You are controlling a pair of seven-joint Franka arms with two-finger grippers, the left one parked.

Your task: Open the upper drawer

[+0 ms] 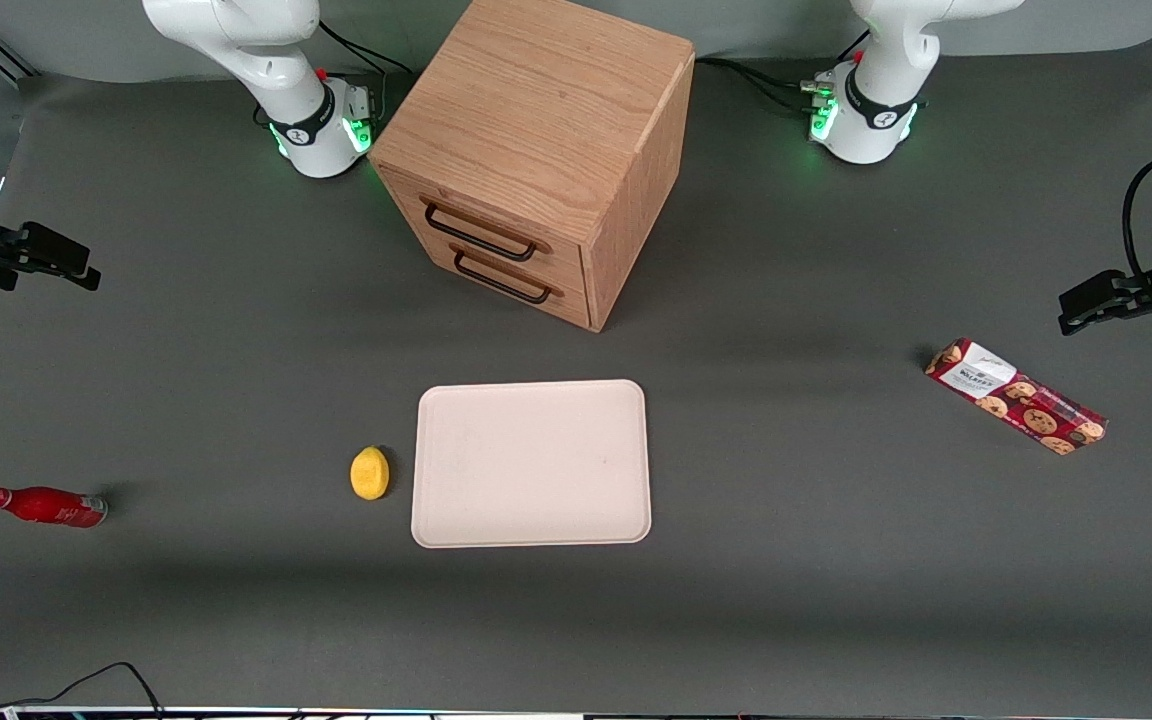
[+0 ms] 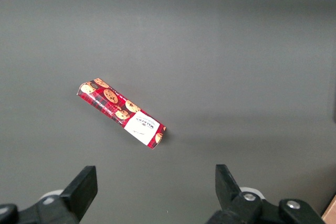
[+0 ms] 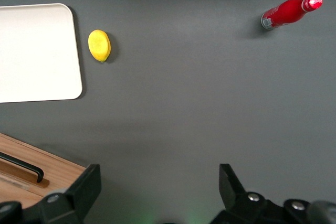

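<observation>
Toward the working arm's end, the end effector hangs fingers apart; upper drawer closed

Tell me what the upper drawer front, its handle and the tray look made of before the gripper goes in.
Upper drawer: oak-like wood, matte, visible grain matching the cabinet. Handle: thin dark bar, probably metal, matte. Tray: pale, smooth, matte, likely plastic or moulded fibre; can't tell which. Gripper: open, above bare table toward the working arm's end, nothing held.
</observation>
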